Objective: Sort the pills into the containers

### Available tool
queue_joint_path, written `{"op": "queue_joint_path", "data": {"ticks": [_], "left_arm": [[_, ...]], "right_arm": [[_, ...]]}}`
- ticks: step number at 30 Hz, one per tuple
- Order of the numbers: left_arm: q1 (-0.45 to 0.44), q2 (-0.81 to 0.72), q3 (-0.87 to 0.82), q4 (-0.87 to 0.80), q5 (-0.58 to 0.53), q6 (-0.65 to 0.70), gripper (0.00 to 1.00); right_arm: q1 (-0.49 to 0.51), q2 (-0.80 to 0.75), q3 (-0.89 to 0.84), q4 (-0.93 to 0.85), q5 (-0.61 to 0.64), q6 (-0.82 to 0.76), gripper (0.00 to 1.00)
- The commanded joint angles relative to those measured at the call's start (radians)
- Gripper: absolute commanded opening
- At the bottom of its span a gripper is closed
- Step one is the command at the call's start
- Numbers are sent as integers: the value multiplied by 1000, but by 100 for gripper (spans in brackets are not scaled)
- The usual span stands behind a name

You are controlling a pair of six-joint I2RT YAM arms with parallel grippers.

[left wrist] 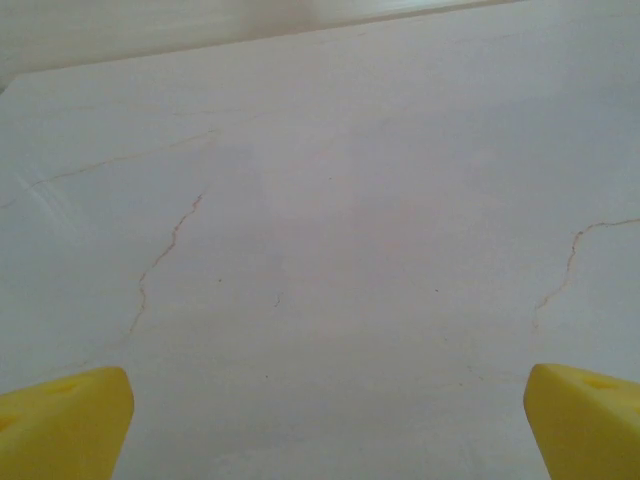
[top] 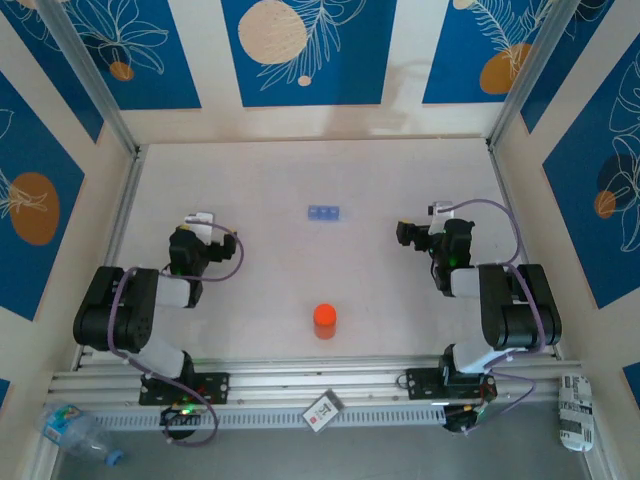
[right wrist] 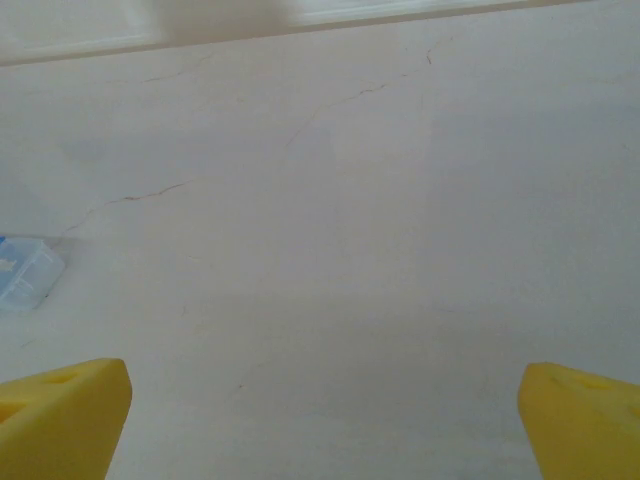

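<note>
The containers [top: 323, 213] are a small pale-blue strip of joined compartments lying on the white table at mid-back; one end of the containers [right wrist: 25, 270] peeks in at the left edge of the right wrist view. I cannot make out any pills. My left gripper [top: 200, 224] rests low at the left of the table, well left of the strip. In its wrist view the left gripper [left wrist: 325, 425] is open, yellow fingertips [left wrist: 65, 420] wide apart over bare table. My right gripper [top: 408, 235] sits to the right of the strip, and the right gripper [right wrist: 325, 420] is likewise open with nothing between its fingers.
An orange cylindrical bottle [top: 325, 320] stands upright near the front middle, between the two arms. Raised walls [top: 130, 150] fence the table at the back and sides. Off the table's near rail lie a plastic bottle [top: 75, 430], a card [top: 322, 411] and a can [top: 574, 410].
</note>
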Motion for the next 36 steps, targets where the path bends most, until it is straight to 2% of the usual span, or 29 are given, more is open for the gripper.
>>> {"op": "queue_joint_path", "data": {"ticks": [1,36], "left_arm": [[9,0,16,3,22,-6,100],[7,-4,6,17,8,-9,100]], "right_arm": [[7,-8,10,-6,17,-8,99],[2,-13,5,2,3,-3,99]]}}
